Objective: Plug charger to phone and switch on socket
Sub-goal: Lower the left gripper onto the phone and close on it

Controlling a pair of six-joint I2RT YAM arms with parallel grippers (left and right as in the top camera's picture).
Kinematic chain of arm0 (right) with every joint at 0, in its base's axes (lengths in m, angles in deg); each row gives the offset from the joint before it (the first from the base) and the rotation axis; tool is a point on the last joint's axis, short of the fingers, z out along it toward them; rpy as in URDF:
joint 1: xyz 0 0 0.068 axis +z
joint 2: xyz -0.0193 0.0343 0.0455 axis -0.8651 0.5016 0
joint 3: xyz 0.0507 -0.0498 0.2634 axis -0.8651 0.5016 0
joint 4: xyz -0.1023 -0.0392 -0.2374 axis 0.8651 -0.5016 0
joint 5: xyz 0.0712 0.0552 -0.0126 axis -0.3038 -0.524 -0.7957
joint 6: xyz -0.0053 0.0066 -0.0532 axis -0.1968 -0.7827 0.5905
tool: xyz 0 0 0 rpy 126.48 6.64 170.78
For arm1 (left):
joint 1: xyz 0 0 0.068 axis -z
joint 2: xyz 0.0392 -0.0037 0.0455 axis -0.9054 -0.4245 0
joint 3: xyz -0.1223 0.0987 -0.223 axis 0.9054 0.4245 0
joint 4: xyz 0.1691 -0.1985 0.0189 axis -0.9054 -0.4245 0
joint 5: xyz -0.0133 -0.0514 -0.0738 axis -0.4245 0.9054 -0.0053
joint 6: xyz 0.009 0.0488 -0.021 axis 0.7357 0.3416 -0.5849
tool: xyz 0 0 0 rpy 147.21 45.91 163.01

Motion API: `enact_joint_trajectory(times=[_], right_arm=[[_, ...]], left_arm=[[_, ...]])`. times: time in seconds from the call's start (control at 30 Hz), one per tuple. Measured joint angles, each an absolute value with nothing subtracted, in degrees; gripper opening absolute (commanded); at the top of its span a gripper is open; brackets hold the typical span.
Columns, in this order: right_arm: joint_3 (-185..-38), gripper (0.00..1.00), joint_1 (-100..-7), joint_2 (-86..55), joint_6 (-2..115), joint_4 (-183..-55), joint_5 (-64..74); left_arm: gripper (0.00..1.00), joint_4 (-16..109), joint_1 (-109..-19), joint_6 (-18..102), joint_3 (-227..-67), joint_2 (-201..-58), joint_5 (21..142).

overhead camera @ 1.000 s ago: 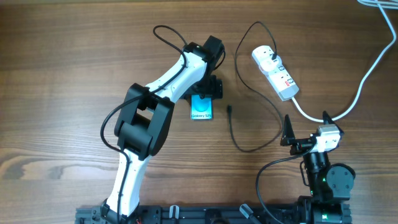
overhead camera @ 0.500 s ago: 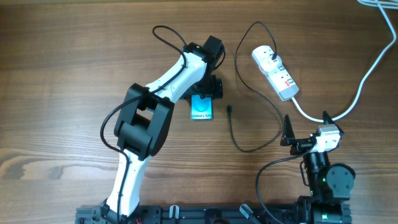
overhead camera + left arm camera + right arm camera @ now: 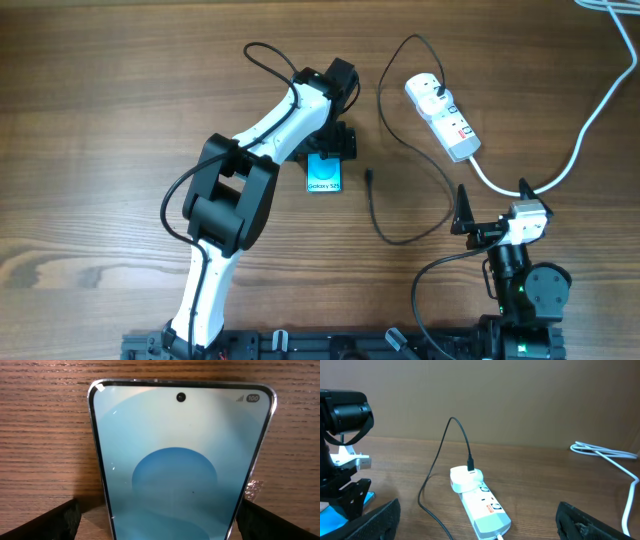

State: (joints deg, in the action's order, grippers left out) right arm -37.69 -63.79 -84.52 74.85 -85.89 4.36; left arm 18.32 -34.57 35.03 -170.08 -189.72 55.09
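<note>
The phone (image 3: pixel 323 178) lies flat on the wooden table with its cyan screen up. It fills the left wrist view (image 3: pixel 180 460). My left gripper (image 3: pixel 331 146) is open and straddles the phone's far end, one finger on each side (image 3: pixel 160 527). The charger (image 3: pixel 372 205) runs as a thin black cable from its free tip (image 3: pixel 369 177) right of the phone, loops round and ends plugged into the socket (image 3: pixel 443 117). My right gripper (image 3: pixel 465 212) is open and empty, well short of the socket (image 3: pixel 481 506), which shows between its fingers (image 3: pixel 482 522).
The socket's thick white cord (image 3: pixel 590 110) runs off to the table's far right corner and shows in the right wrist view (image 3: pixel 607 455). The left arm (image 3: pixel 250 160) stretches diagonally across the table's middle.
</note>
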Motion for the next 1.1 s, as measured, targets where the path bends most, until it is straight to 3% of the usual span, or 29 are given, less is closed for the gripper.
enact_joint_trajectory(times=[1.1], right_arm=[[-37.69, 1.0, -63.79, -84.52, 74.85, -85.89, 4.36]], left_arm=[[0.99, 17.89, -34.64, 35.03, -170.08, -189.72, 55.57]])
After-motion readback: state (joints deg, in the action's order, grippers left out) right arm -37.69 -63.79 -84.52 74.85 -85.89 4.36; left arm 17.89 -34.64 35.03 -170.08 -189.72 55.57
